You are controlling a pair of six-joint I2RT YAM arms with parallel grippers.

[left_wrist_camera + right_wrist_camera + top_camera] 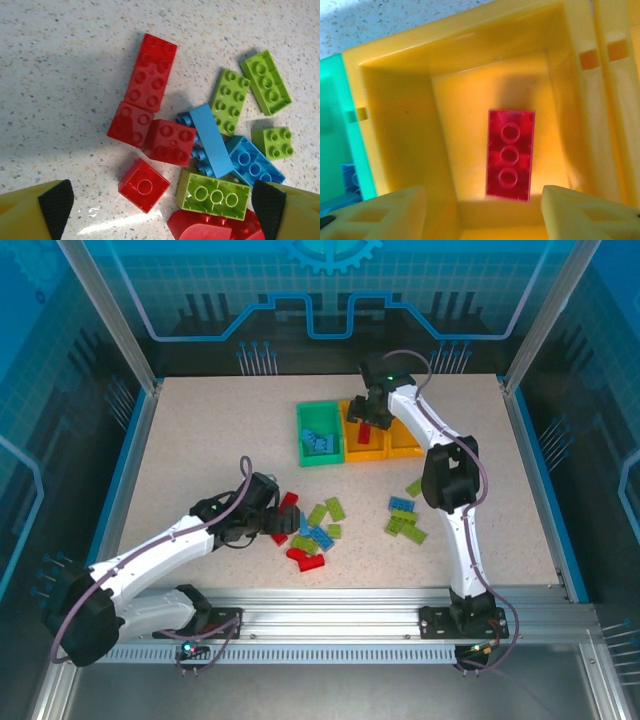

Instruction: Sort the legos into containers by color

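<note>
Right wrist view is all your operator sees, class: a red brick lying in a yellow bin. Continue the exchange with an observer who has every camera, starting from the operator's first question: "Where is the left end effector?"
Observer: The left end effector hangs open above a mixed pile of red, blue and lime bricks.
Operator: Is anything loose nearer my arm?
Observer: Yes, a smaller cluster of lime and blue bricks lies on the table, to the right of that pile.
Operator: And what is in the green bin?
Observer: Blue bricks lie in the green bin.
</note>
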